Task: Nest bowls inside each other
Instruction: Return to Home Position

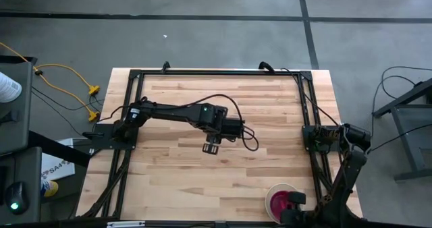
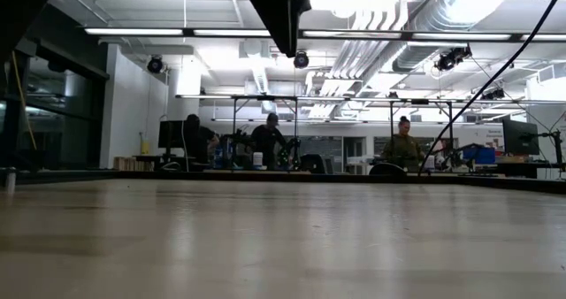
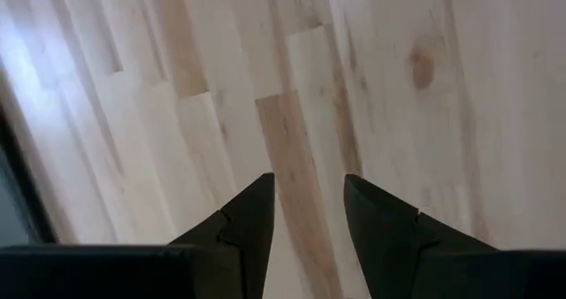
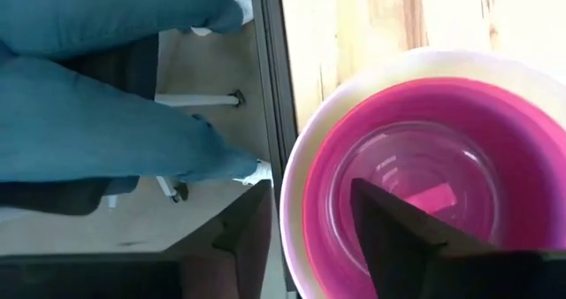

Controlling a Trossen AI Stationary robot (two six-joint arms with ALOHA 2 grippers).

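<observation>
A stack of bowls (image 1: 278, 200) stands near the table's near edge, at the right. The outer bowl is white (image 4: 305, 157); a pinkish-purple bowl (image 4: 495, 131) sits nested inside it. My right gripper (image 4: 309, 219) is open over the stack's near rim, one finger outside the white bowl and one inside the pinkish-purple bowl, with gaps to the rim on both sides. My left gripper (image 3: 308, 210) is open above bare wood at the table's middle (image 1: 211, 147), pointing down. The low view shows no bowls.
A black metal frame (image 1: 216, 73) runs around the tabletop. The table's near edge (image 4: 270, 69) lies right beside the bowl stack. A person's legs in blue trousers (image 4: 97, 113) show just beyond that edge. Bare wood (image 1: 175, 181) fills the table's left and middle.
</observation>
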